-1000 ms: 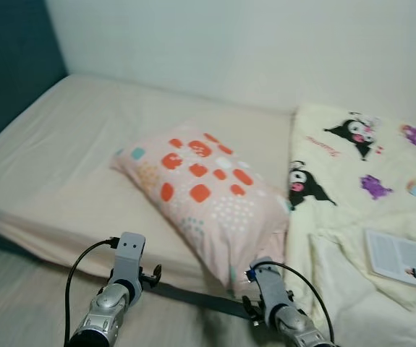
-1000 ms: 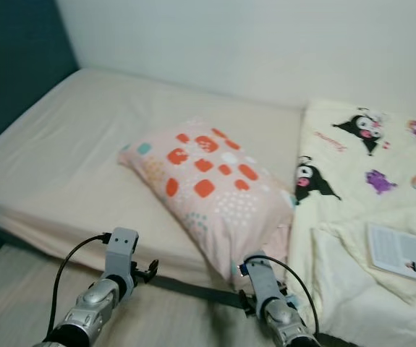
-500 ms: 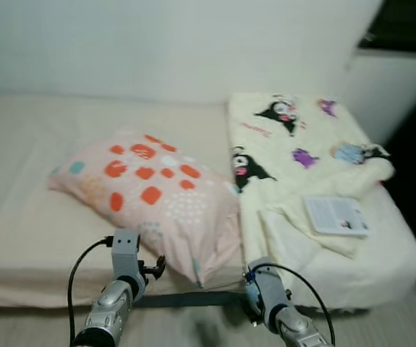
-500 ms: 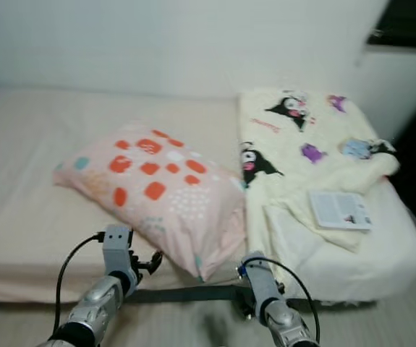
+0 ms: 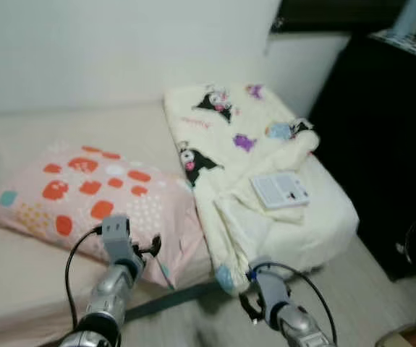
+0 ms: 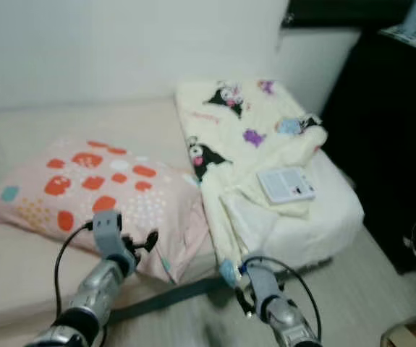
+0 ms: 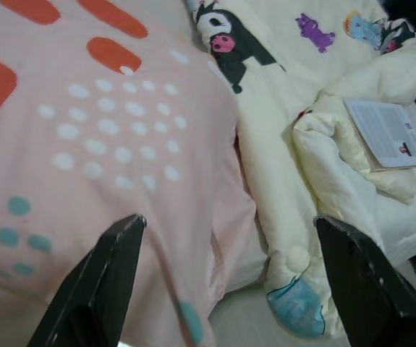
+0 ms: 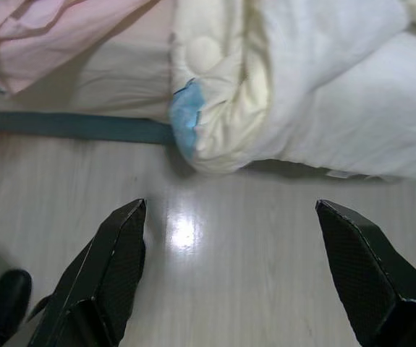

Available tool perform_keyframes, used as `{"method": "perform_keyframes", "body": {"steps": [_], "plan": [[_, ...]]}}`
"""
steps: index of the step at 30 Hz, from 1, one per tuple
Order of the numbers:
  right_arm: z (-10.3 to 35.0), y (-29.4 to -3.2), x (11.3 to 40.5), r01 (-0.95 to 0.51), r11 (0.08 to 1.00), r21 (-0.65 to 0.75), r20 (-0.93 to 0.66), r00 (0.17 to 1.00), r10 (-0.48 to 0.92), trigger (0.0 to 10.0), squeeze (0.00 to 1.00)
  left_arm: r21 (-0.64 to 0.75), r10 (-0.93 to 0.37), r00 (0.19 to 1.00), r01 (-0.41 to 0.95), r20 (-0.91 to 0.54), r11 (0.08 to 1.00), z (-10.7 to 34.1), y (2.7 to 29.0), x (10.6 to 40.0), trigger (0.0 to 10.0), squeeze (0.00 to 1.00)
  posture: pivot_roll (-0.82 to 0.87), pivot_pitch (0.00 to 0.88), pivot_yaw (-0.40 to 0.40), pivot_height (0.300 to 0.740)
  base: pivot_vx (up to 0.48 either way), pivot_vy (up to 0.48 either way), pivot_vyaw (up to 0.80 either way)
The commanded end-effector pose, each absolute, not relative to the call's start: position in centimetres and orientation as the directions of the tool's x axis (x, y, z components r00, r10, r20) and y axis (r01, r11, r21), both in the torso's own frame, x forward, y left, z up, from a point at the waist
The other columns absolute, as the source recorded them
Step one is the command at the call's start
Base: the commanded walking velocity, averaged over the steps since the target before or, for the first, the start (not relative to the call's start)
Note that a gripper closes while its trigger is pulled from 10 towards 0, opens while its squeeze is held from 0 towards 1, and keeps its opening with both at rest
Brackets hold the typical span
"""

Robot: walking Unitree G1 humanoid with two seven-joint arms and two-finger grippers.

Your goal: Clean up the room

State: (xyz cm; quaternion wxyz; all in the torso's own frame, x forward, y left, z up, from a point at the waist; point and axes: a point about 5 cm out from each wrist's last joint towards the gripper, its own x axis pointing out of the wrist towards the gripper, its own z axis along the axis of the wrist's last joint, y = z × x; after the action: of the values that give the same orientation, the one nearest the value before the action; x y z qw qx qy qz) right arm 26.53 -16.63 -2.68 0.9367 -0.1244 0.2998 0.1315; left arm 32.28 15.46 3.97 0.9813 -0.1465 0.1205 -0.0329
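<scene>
The robot stands at the long near edge of a bed covered in a beige fitted sheet (image 5: 19, 267), both arms raised in front of it and holding nothing. The left gripper (image 7: 222, 282) hangs over the pink pillow with orange squares and white dots (image 5: 92, 199), its fingers spread wide; the right gripper (image 8: 229, 282) is lower, over the pale wooden floor (image 8: 215, 289) beside the bed, fingers likewise apart. A rumpled cream blanket printed with black cartoon characters (image 5: 229, 144) covers the bed's right end and sags over the edge, and a small white booklet (image 5: 280, 189) rests on its folds near the right corner. Pulling that blanket first would likely tip the booklet onto the floor, and its dangling blue-tipped corner (image 8: 186, 119) could catch underfoot.
</scene>
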Motion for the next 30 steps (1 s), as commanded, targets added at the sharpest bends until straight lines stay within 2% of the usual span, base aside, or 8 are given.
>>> {"method": "perform_keyframes", "body": {"steps": [1,3,7,10,17,26,28,30], "plan": [[-2.8,-16.1,26.3,-0.347,0.928,-0.138,-0.585,0.785,0.206,10.0,0.0,-0.286,-0.028,0.961,-0.054,-0.274,0.957,3.0,16.6,31.7,10.0,0.0,-0.12,0.126,-0.061,0.74,0.0,0.0,0.0],[-2.7,-16.0,26.3,-0.35,0.927,-0.137,-0.583,0.785,0.21,10.0,0.0,-0.272,-0.009,0.961,-0.069,-0.275,0.96,3.1,17.0,31.8,10.0,0.0,-0.12,0.126,-0.061,0.74,0.0,0.0,0.0],[-2.7,-15.9,26.4,-0.355,0.925,-0.137,-0.58,0.785,0.216,10.0,0.0,-0.13,0.104,0.944,-0.151,-0.314,0.98,3.0,19.4,31.6,10.0,0.0,-0.12,0.124,-0.058,0.74,0.131,0.0,0.0],[-2.7,-15.9,26.4,-0.355,0.925,-0.137,-0.58,0.785,0.216,10.0,0.0,-0.13,0.104,0.944,-0.151,-0.314,0.98,3.0,19.4,31.6,10.0,0.0,-0.12,0.124,-0.058,0.74,0.281,0.0,0.0],[-2.6,-15.8,26.4,-0.365,0.922,-0.132,-0.575,0.786,0.228,10.0,0.0,-0.085,0.192,0.921,-0.233,-0.339,0.969,2.7,21.7,31.0,10.0,0.0,-0.12,0.126,-0.058,0.74,0.344,0.0,0.0],[-2.3,-15.4,26.4,-0.408,0.903,-0.134,-0.544,0.792,0.277,10.0,0.0,-0.083,0.185,0.915,-0.228,-0.358,0.97,2.1,21.1,30.6,10.0,0.0,-0.12,0.129,-0.06,0.74,0.37,0.0,0.0],[-2.3,-15.4,26.4,-0.409,0.902,-0.134,-0.545,0.791,0.278,10.0,0.0,-0.086,0.181,0.915,-0.226,-0.36,0.97,2.0,21.0,30.6,10.0,0.0,-0.12,0.129,-0.06,0.74,0.371,0.0,0.59],[-2.4,-15.5,26.4,-0.391,0.911,-0.133,-0.545,0.796,0.262,10.0,0.0,-0.127,0.129,0.917,-0.19,-0.378,0.974,1.8,20.3,30.6,10.0,0.0,-0.12,0.13,-0.058,0.74,0.172,0.0,0.36]]}}
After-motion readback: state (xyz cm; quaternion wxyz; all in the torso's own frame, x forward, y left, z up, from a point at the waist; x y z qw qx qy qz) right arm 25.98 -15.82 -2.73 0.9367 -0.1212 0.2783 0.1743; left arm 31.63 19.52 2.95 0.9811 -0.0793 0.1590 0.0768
